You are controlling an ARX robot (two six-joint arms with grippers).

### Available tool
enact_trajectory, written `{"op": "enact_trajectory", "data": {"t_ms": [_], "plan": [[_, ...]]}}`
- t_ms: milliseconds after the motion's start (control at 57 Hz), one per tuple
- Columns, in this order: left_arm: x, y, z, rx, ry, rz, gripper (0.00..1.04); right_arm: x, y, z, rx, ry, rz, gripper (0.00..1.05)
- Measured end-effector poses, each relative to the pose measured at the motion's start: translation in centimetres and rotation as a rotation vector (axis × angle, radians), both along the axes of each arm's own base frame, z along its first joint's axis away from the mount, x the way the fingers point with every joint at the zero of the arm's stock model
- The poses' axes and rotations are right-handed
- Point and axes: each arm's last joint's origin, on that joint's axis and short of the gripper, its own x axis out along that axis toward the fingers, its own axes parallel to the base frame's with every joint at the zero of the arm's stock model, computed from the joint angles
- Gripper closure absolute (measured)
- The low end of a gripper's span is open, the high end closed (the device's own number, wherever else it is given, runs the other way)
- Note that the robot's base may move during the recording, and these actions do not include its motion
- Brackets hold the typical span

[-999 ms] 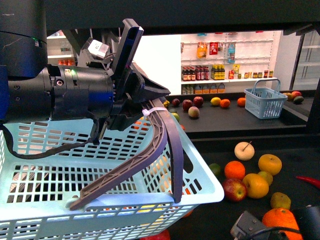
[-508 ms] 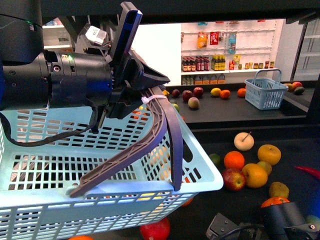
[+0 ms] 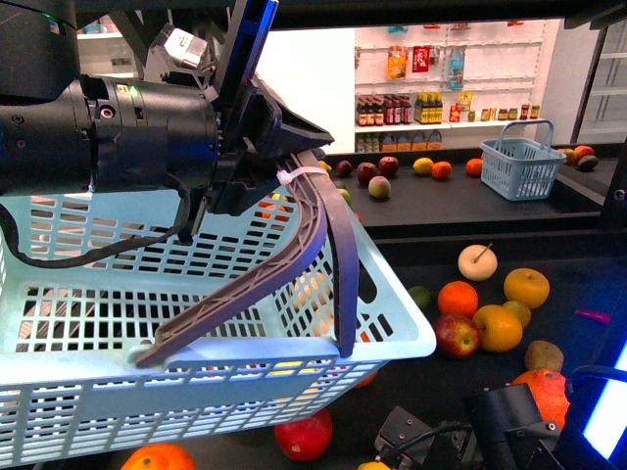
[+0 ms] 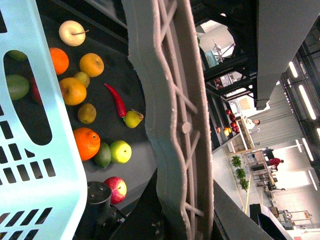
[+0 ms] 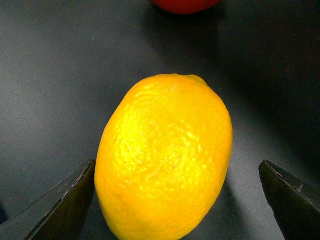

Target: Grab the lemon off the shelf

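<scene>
Stands at the grasp step of the pick: approach looks complete, closure not yet made. Shows the lemon (image 5: 165, 155) lying on the dark tray of the shelf (image 5: 45, 65), bracketed by the right gripper (image 5: 177, 200), spread wide, with one fingertip just beside the fruit's flank and the other well apart from it. Reads as slightly off-centre in the opening. Appears in the front view only as a yellow sliver at six o'clock, against the lower edge beside the right arm's dark hardware. Has a red apple (image 5: 185, 4) near the lemon's far end, apart from it, at about ten o'clock of the sliver in the front view.

Holds the pale blue basket (image 3: 196, 294) aloft at nine o'clock of the front view, left gripper (image 3: 284, 171) pinched on the grey handle (image 3: 318, 245).

Calls next for a small sideways correction to centre the fruit, then an even squeeze across the short axis. Warrants moderate pressure, since a rounded, waxy peel probably slides out of a lopsided pinch. Needs a straight lift afterwards, clear of the apple and the tray's raised lip
</scene>
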Motion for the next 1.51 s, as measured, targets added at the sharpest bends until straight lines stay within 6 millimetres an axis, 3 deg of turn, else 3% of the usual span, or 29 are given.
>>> {"op": "enact_trajectory", "data": {"t_ms": [88,228,316,579,736,1017,1140,1332,1508], "plan": [[0.0,0.0,0.0,0.000,0.000,0.000,0.94,0.2,0.3,0.0,0.006,-0.011,0.001,0.09],[0.0,0.0,0.0,0.000,0.000,0.001,0.94,0.3,0.4,0.1,0.014,-0.019,-0.002,0.27],[0.0,0.0,0.0,0.000,0.000,0.001,0.94,0.3,0.3,0.0,0.015,-0.019,-0.001,0.33],[0.0,0.0,0.0,0.000,0.000,0.001,0.94,0.6,-1.0,0.6,-0.006,-0.039,-0.058,0.34],[0.0,0.0,0.0,0.000,-0.001,0.001,0.94,1.1,-3.5,2.6,-0.026,-0.089,-0.138,0.34],[0.0,0.0,0.0,0.001,-0.001,0.001,0.94,2.0,-9.6,8.3,-0.036,-0.219,-0.341,0.34],[0.0,0.0,0.0,0.000,0.000,0.000,0.94,2.1,-11.2,13.4,0.051,-0.305,-0.415,0.34],[0.0,0.0,0.0,0.000,0.000,-0.001,0.94,1.5,-10.5,21.4,0.195,-0.441,-0.415,0.34],[0.0,0.0,0.0,0.000,0.000,0.000,0.94,-0.1,-7.6,24.5,0.298,-0.444,-0.358,0.34]]}}
